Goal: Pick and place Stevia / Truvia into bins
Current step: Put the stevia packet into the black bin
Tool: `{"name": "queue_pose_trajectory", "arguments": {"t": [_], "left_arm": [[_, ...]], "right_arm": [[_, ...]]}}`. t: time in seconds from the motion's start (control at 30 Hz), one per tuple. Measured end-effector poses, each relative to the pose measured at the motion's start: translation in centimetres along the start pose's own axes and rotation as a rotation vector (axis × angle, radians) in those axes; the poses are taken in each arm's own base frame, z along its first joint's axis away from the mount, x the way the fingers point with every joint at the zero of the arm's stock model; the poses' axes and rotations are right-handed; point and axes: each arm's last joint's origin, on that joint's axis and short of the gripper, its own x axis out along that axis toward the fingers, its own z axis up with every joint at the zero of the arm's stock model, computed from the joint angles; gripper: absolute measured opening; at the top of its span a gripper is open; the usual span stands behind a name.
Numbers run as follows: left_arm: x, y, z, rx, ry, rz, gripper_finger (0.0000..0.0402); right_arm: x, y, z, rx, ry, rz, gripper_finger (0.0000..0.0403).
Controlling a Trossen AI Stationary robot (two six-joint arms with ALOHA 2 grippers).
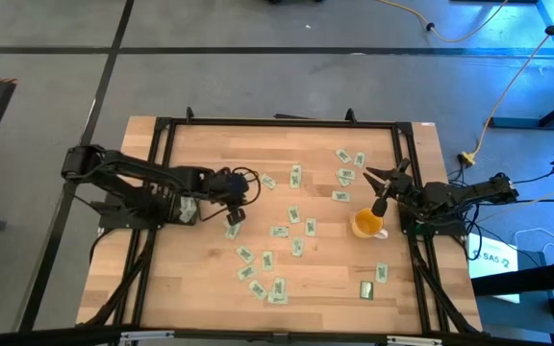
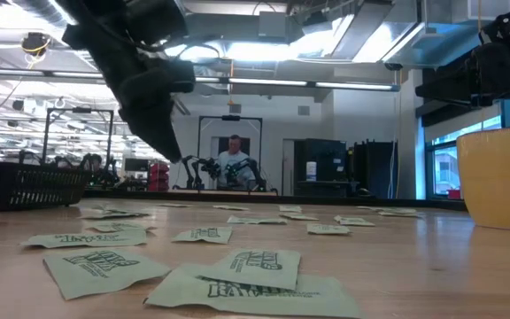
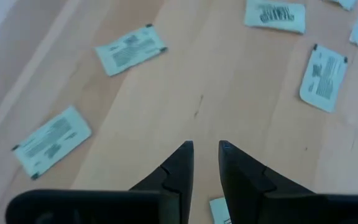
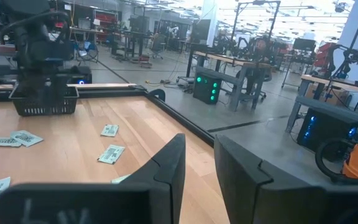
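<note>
Your left gripper (image 1: 237, 213) hangs over the worktop (image 1: 210, 144) among the Stevia sachets (image 1: 279, 232), holding nothing.

Seen from its wrist, your left fingers (image 3: 179, 168) stand only a narrow gap apart with bare wood between them; one sachet shows just under their tips, and it is unclear whether they touch it. The sachets lie scattered flat across the middle and front of the worktop, with a small cluster near the right arm. The black bin (image 1: 183, 210) sits at the left, under the left arm near its base. Your right gripper (image 1: 385, 190) waits raised beside a yellow cup (image 1: 367, 224) at the right edge, its fingers (image 4: 166, 165) slightly parted and empty. A person (image 2: 235, 159) sits far behind the worktop.
</note>
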Motion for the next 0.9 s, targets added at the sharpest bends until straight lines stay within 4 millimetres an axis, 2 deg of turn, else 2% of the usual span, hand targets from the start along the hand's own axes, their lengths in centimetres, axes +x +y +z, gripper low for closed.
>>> {"name": "queue_pose_trajectory", "arguments": {"t": [0.13, 0.4, 0.9], "left_arm": [[0.58, -0.23, 0.09, 0.054, -0.002, -0.03, 0.0071], [0.46, -1.03, -0.02, 0.146, -0.018, -0.045, 0.0079], [0.44, -0.91, 0.1, 0.117, -0.039, 0.003, 0.008]], "right_arm": [[0.0, 0.0, 0.0, 0.0, 0.0, 0.0, 0.009], [0.0, 0.0, 0.0, 0.0, 0.0, 0.0, 0.009], [0.0, 0.0, 0.0, 0.0, 0.0, 0.0, 0.009]]}}
